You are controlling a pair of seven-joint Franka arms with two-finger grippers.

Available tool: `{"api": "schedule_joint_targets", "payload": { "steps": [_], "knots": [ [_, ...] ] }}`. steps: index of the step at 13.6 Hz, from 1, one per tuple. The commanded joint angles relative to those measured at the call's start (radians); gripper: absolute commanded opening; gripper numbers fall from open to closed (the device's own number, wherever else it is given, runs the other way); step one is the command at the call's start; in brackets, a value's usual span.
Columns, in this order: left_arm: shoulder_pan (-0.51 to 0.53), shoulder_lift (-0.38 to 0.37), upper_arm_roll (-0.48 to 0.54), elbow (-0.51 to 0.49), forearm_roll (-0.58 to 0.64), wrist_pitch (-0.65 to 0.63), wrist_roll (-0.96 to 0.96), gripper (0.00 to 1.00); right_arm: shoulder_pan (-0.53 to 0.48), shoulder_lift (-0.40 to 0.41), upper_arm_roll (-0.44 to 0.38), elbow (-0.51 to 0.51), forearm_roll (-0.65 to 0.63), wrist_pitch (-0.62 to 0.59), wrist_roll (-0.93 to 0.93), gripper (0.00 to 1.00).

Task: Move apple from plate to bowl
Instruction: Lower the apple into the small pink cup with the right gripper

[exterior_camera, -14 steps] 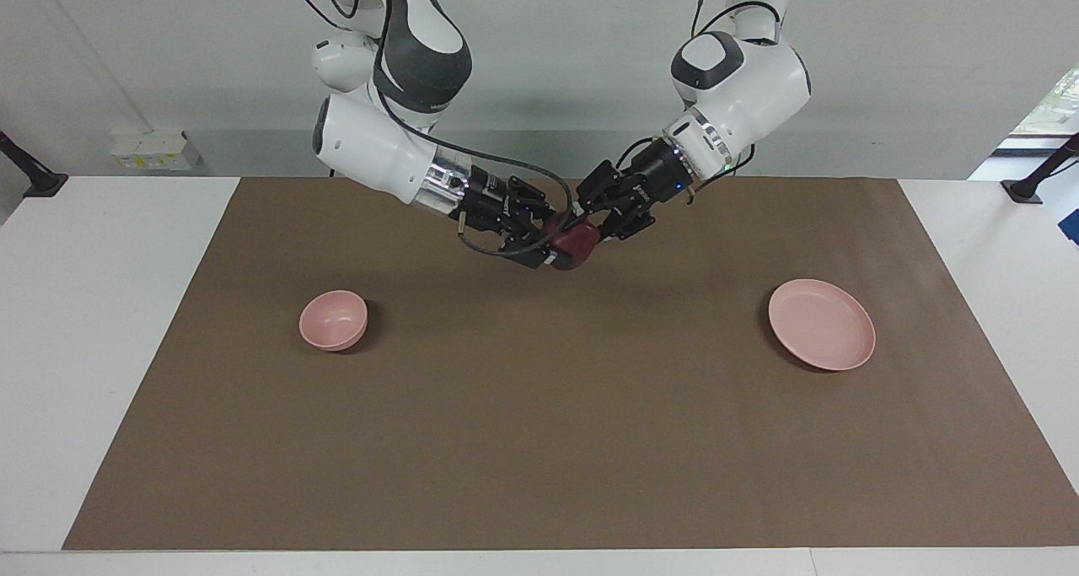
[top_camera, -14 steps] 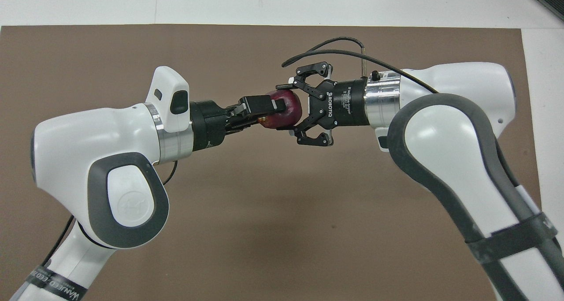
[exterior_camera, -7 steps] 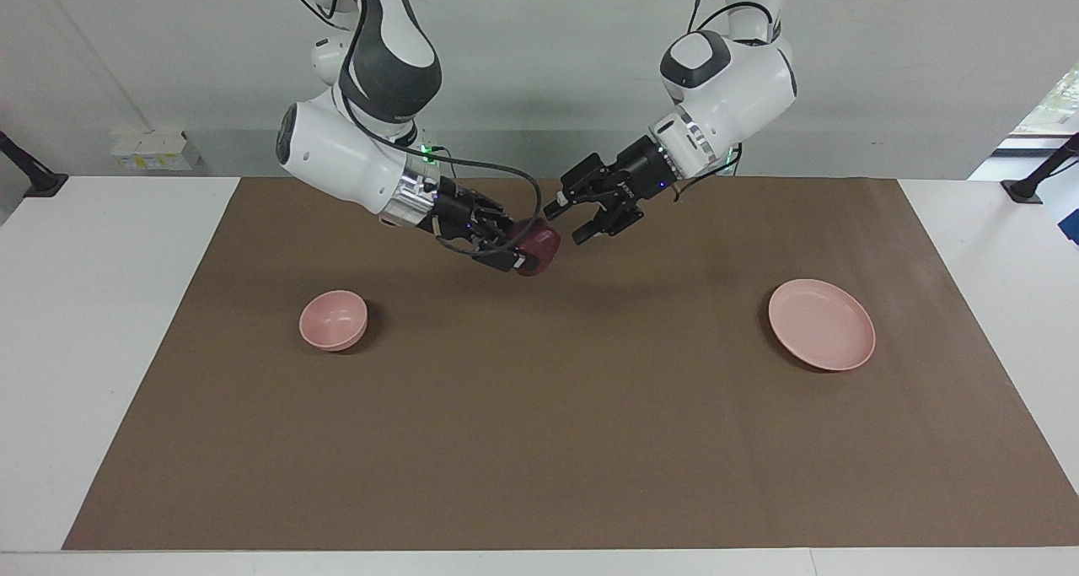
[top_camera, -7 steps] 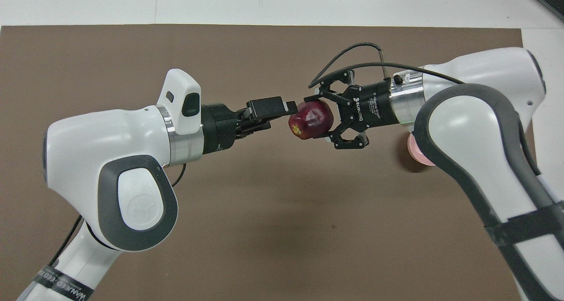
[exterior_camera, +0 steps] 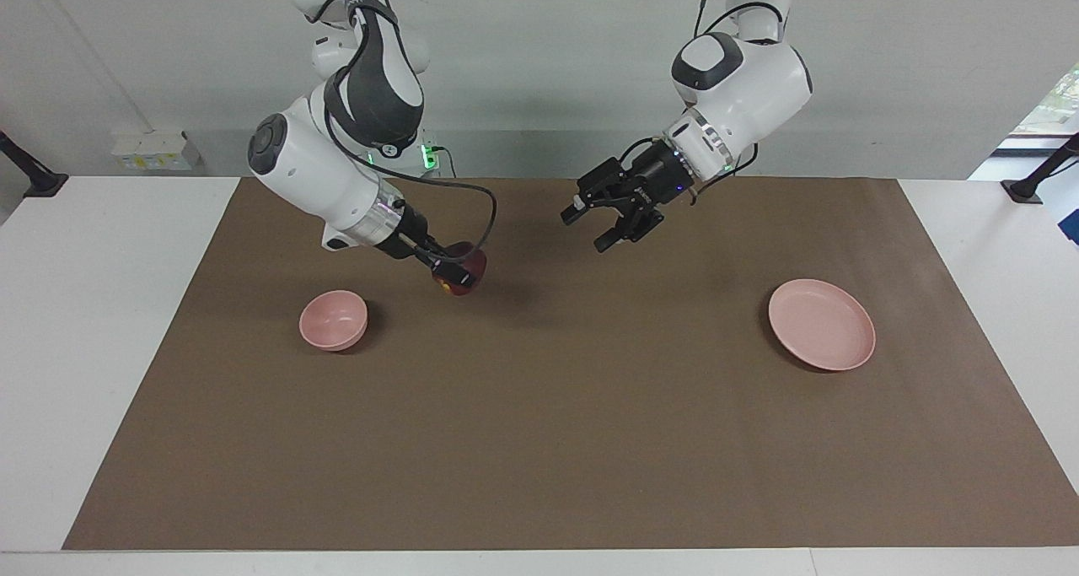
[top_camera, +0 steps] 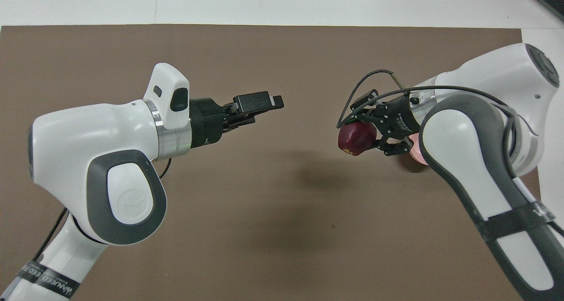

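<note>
— Apple [exterior_camera: 459, 279], where's it got to? I can't make it out from this end

— Up in the air, clamped in the right gripper [exterior_camera: 453, 277]. It hangs over the brown mat [exterior_camera: 539, 441], toward the right arm's end of the table and close to the bowl [exterior_camera: 334, 320], though not over it. You can see the yellowish patch on the dark red skin

— And the bowl itself?

— Sitting on the mat with nothing in it. From overhead only a sliver of pink shows past the right arm

— What about the other arm?

— The left gripper [exterior_camera: 597, 228] is over the middle of the mat, well apart from the apple, its fingers spread and holding nothing

— The plate [exterior_camera: 821, 324]?

— Down at the left arm's end of the table, bare, about as far from the robots as the bowl is
</note>
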Motion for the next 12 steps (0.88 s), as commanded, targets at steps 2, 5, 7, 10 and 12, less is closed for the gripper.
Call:
{"api": "schedule_joint_targets", "payload": {
  "steps": [2,5,7,10,12],
  "knots": [
    [0.05,-0.01,0.002,0.004,0.361,-0.157,-0.007,1.0,-0.069,-0.056,0.006,-0.075,-0.188,0.002,-0.274,0.0],
    [0.076,-0.014,0.003,-0.001,0.624,-0.272,-0.008,1.0,-0.072,-0.055,0.006,-0.077,-0.366,0.014,-0.443,0.0],
    [0.137,-0.019,0.002,0.001,0.641,-0.376,-0.024,1.0,-0.104,-0.032,0.008,-0.081,-0.398,0.02,-0.522,0.0],
    [0.186,-0.014,0.002,0.004,0.705,-0.388,-0.022,1.0,-0.132,-0.018,0.006,-0.093,-0.424,0.037,-0.583,0.0],
    [0.196,-0.01,0.002,0.034,0.81,-0.383,-0.018,1.0,-0.175,-0.013,0.008,-0.098,-0.447,0.08,-0.625,0.0]
  ]
}}
